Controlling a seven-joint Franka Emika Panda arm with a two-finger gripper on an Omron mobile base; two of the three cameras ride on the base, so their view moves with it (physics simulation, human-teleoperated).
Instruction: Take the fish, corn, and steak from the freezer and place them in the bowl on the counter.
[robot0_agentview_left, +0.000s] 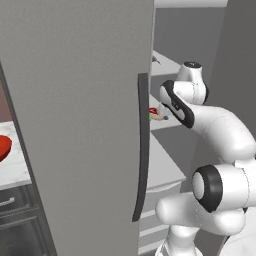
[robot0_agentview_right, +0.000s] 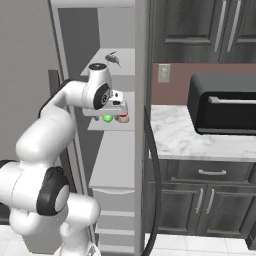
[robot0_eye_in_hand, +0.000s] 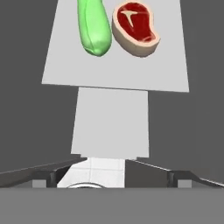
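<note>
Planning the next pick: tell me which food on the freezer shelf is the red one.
The steak: a red slab with a pale fat rim, flat on the shelf. The corn beside it is a long green husk.

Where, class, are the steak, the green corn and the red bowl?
steak (robot0_eye_in_hand: 134, 28), hand view, its red middle.
corn (robot0_eye_in_hand: 93, 28), hand view, its green husk.
bowl (robot0_agentview_left: 3, 146), left base view, its red rim.

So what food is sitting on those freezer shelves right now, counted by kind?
Steak, red with a pale rim: 1
Corn in its green husk: 1
Small dark item on the upper shelf, too small to name for sure: 1
Total: 3
The steak and corn lie side by side on one shelf, close together, under the open gripper.
</note>
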